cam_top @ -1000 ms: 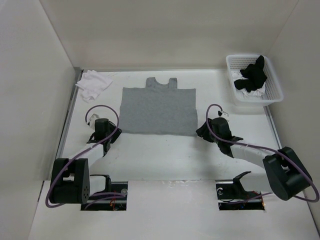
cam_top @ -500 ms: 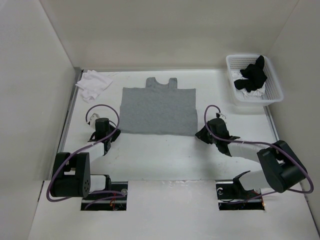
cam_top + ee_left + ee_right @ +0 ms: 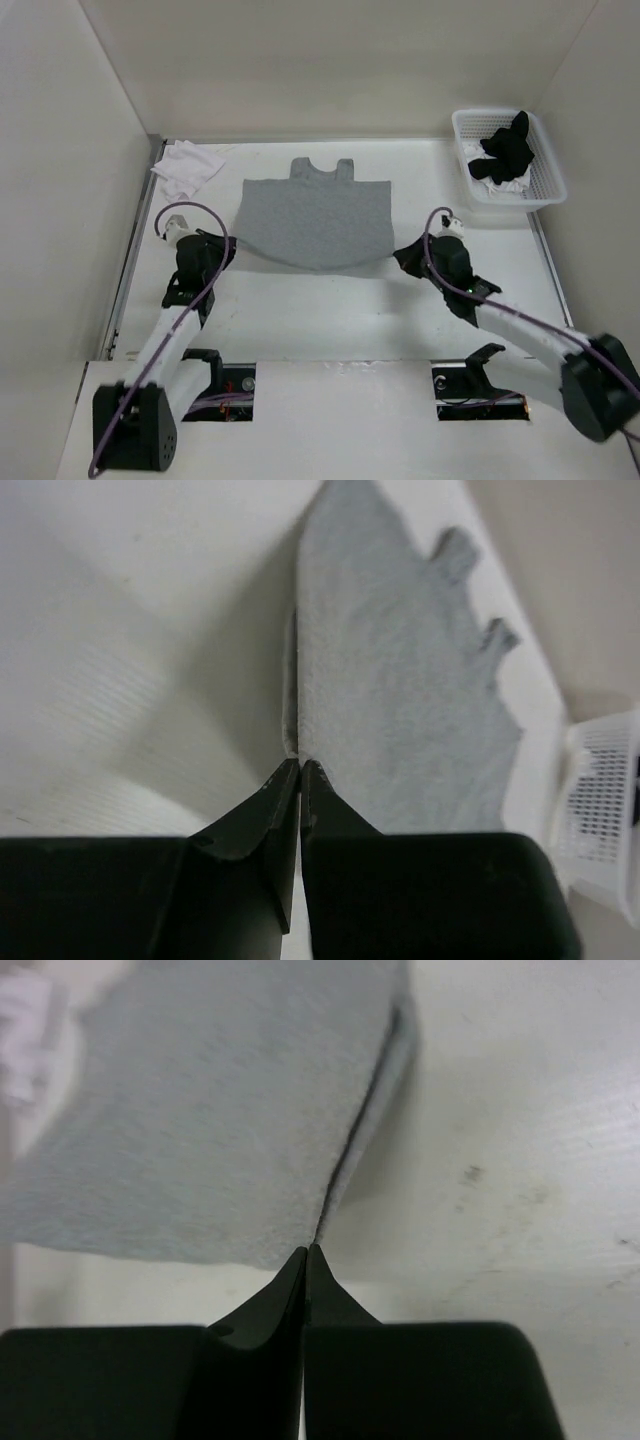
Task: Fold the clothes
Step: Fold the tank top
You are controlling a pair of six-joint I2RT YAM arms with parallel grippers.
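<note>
Tabletop (image 3: 330,310) with the grey tank top (image 3: 312,215) spread in its far middle, neck and straps toward the far wall. A second ago the near hem lay flat and straight; it now bows in a shallow curve, the middle sagging toward the near edge while both near corners are drawn up and slightly outward. Both arms have swung since then: the left one reaches farther from its base, and the right forearm lies lower and more stretched out toward the near right. The left gripper (image 3: 230,245), which stood beside the garment with jaws apart, is now clenched on the near left corner; its wrist view shows the black fingers (image 3: 265,820) pressed together with the fabric edge (image 3: 400,700) rising from their tips and the body of the garment spreading away to the right. The right gripper (image 3: 403,252) is likewise clamped on the near right corner; its wrist view shows the hem (image 3: 200,1130) pinched at the fingertips and the cloth spreading away to the left. Unchanged: white basket (image 3: 505,210) at far right holding a black garment (image 3: 505,150), and a crumpled white cloth (image 3: 187,168) at far left.
</note>
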